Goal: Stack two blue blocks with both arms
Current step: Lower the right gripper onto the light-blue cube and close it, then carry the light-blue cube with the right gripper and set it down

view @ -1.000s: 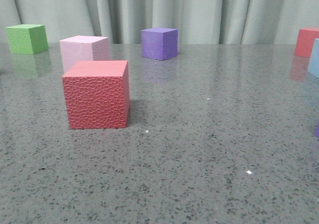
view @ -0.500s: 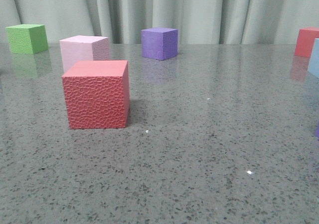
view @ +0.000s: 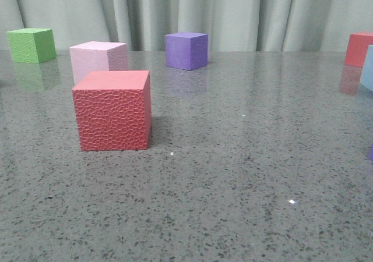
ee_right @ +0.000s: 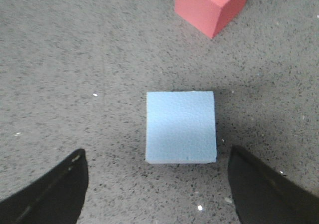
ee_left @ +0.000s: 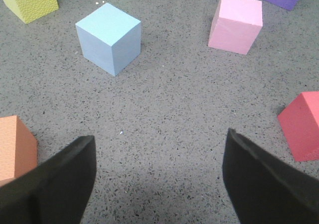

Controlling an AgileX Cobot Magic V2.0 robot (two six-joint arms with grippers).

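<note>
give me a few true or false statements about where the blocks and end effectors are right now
1. The right end effector is open with a blue block lying on the table ahead of its fingers. True.
2. The left end effector is shut on a blue block. False: it is open and holds nothing; its blue block sits apart on the table.
3. One blue block is already stacked on the other. False: each rests alone on the table.
4. In the front view, a pink block stands behind a red block. True.
5. The purple block sits on the green block. False: they stand well apart.
</note>
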